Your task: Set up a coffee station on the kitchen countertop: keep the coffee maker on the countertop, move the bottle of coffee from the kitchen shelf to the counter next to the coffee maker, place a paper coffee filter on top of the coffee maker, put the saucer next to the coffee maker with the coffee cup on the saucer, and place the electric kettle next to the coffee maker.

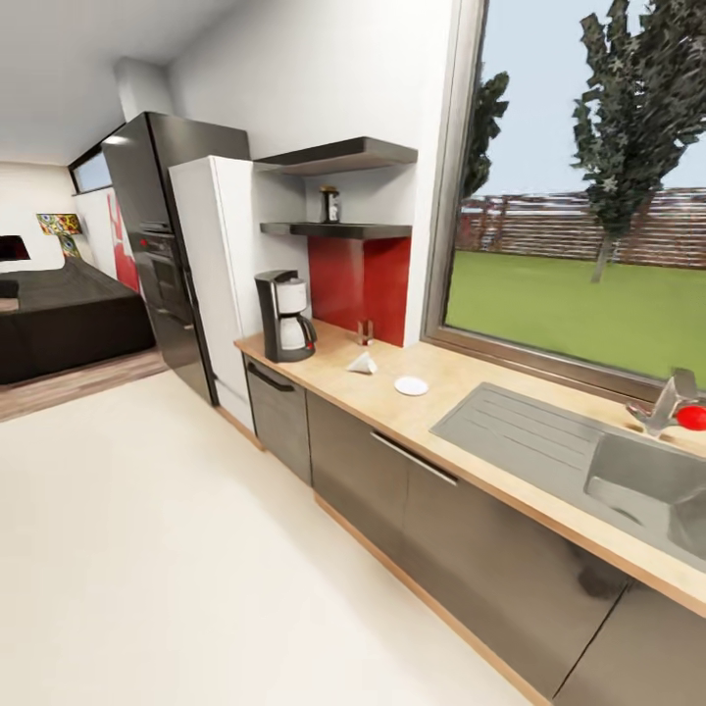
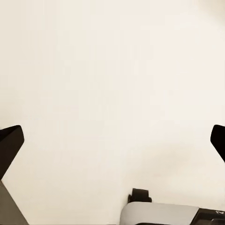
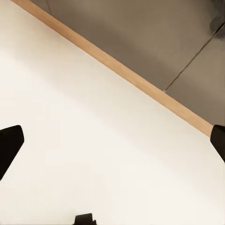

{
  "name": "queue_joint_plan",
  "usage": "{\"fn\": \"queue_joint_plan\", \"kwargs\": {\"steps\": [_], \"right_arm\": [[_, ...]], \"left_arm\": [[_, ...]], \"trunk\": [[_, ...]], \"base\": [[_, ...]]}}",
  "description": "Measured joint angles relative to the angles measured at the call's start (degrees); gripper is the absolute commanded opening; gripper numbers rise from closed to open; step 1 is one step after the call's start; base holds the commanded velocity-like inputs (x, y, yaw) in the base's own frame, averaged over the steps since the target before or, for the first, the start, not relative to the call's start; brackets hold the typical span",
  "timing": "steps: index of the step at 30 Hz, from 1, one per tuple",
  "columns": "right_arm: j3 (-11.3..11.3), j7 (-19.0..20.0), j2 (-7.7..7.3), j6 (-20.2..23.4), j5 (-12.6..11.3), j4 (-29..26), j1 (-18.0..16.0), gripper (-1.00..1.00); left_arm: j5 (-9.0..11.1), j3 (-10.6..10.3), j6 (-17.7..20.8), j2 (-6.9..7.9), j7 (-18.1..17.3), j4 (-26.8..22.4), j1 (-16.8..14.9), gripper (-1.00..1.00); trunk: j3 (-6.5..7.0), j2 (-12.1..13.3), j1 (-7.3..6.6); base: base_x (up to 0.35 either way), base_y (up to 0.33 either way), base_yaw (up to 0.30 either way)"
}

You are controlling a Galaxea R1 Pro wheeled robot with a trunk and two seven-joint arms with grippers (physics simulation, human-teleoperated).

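The black and white coffee maker [image 1: 284, 316] stands at the left end of the light wood kitchen countertop [image 1: 461, 402]. Above it, the dark bottle of coffee [image 1: 330, 204] sits on the thin kitchen shelf [image 1: 338, 230]. The white paper coffee filter [image 1: 362, 364] and the white saucer [image 1: 411, 386] lie on the counter to the right of the coffee maker. The coffee cup stands by the red backsplash, and the electric kettle is out of view. My left gripper [image 2: 112, 145] and right gripper [image 3: 112, 145] both hang open over the pale floor, holding nothing.
The small glassy coffee cup stands by the red backsplash. A steel sink [image 1: 628, 471] with a faucet [image 1: 670, 402] and a red thing [image 1: 691, 417] lies at the right. Dark cabinet fronts [image 3: 140, 33] over a wooden plinth [image 3: 117, 70] are close. A fridge [image 1: 162, 255] stands left.
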Motion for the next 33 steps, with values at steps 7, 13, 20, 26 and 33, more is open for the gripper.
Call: {"fn": "queue_joint_plan", "kwargs": {"steps": [7, 13, 20, 26, 33], "right_arm": [[0.0, 0.0, -0.04, 0.0, 0.1, -0.1, 0.0, 1.0], [0.0, 0.0, -0.04, 0.0, 0.0, 0.0, 0.0, 1.0], [0.0, 0.0, -0.04, 0.0, 0.1, 0.0, 0.0, 1.0], [-0.1, 0.0, -0.04, 0.0, 0.0, -0.1, 0.0, 1.0], [-0.1, 0.0, -0.04, 0.0, 0.0, -0.1, 0.0, 1.0]], "left_arm": [[0.0, 0.0, 0.0, 0.03, 0.0, 0.0, 0.0, 1.0], [0.0, 0.0, 0.0, 0.03, 0.0, 0.0, 0.0, 1.0], [0.0, 0.0, 0.0, 0.03, 0.0, 0.0, 0.0, 1.0], [0.0, 0.0, 0.0, 0.03, 0.0, 0.0, 0.0, 1.0], [0.0, 0.0, 0.0, 0.03, 0.0, 0.0, 0.0, 1.0]], "trunk": [[0.0, 0.0, 0.0], [0.0, 0.0, 0.0], [0.0, 0.0, 0.0], [0.0, 0.0, 0.0], [0.0, 0.0, 0.0]], "base": [[0.243, 0.25, 0.001], [0.243, 0.25, 0.0], [0.249, 0.248, 0.0], [0.252, 0.247, 0.0], [0.252, 0.247, 0.0]]}}
